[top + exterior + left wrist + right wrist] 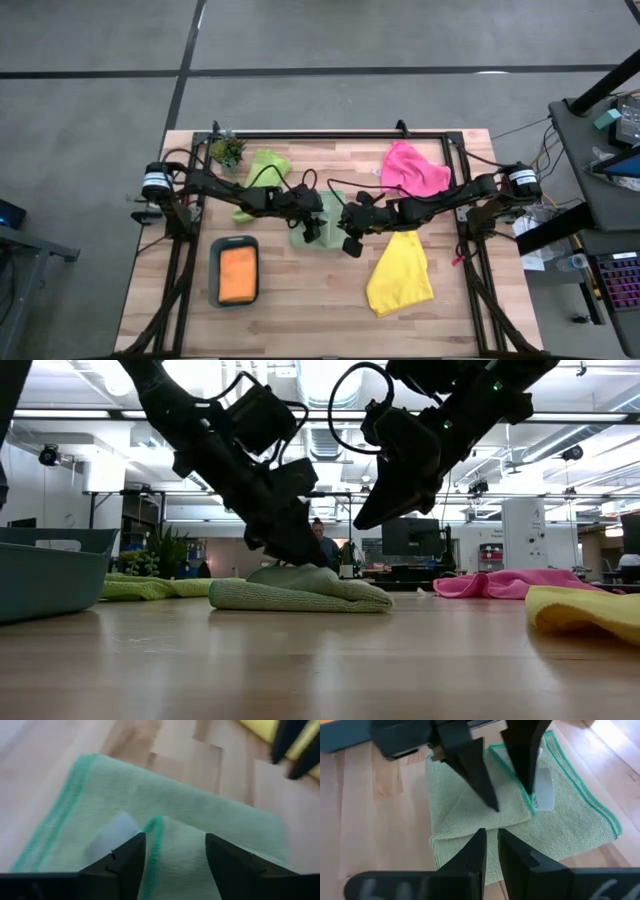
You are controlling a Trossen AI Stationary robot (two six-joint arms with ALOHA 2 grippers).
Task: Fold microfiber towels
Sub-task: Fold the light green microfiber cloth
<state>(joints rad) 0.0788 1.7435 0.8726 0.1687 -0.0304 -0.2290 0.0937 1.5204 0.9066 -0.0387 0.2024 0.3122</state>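
Pale sage towel [322,222], beside the teal tray [216,283] holding an orange one [237,273], lies part-folded under the parted left gripper [501,782]; right gripper [491,851] nearly closed, empty; three unfolded.

The counter [330,310] is viewed from overhead and level from its edge, while the pale sage green towel [520,825] is seen closely by both wrist cameras.

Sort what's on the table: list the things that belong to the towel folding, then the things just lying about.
Belongs to the job:
pale sage green towel, under the left gripper
lime green towel
pink towel
yellow towel
orange towel, lying in the tray

Just lying about:
teal tray
potted plant
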